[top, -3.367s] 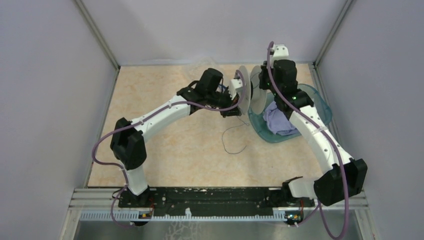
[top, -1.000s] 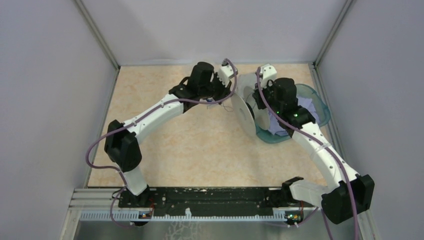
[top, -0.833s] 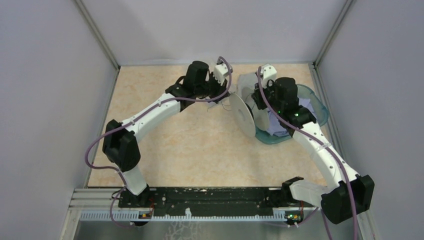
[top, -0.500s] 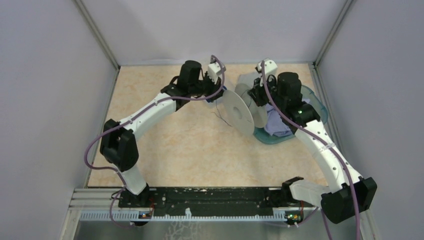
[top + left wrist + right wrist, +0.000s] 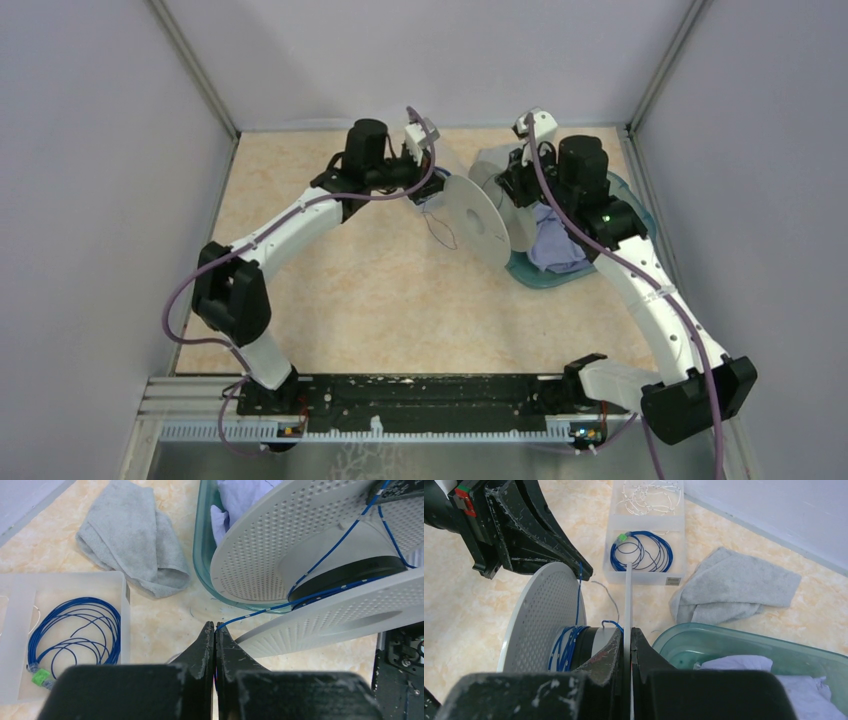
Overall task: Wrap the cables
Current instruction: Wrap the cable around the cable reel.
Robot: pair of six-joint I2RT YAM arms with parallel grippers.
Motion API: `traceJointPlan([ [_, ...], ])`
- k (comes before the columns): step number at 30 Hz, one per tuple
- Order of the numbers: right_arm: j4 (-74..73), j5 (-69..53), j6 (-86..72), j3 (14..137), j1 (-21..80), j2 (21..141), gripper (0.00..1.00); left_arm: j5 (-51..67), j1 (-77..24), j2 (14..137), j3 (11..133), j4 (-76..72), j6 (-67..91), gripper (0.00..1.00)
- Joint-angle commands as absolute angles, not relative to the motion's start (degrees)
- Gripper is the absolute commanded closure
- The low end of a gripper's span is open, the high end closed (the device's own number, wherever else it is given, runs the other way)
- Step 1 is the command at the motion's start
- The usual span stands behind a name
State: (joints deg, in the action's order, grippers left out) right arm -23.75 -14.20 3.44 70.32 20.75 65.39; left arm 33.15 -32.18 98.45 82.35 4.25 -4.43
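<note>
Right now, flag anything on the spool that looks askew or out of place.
The cable on the spool is bunched against one flange, and a stray loop stands up off the hub beside the right gripper. One strand also cuts diagonally across the bare hub instead of lying with the turns.

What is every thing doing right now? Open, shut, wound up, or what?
Spool: held tilted, partly wound.
Cable: runs from spool to left gripper.
Left gripper: jaws shut on cable.
Right gripper: jaws shut on spool rim.
Blue coil: coiled in tray.
Towel: crumpled.
Tub: holds cloth.
</note>
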Motion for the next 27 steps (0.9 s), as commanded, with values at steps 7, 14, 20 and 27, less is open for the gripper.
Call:
traceJointPlan([
  [7,-22.3,-17.0,3.2,79.6,20.6,65.2,1.00,39.2,-29.8,94.8,79.1,2.4,-4.2,0.92],
  [14,-22.7,-18.0,2.7,81.9,20.6,65.7,1.00,40.7,-28.6,93.8,76.0,0.4,-5.6,0.85],
  [20,-23.4,-17.4,3.0,83.8,20.6,66.4,1.00,42.5,-27.3,92.8,73.6,-1.4,-7.0,0.70],
  [27,-24.9,-17.2,1.6,88.1,20.6,67.4,1.00,47.1,-26.5,92.1,70.5,-5.0,-6.2,0.52],
])
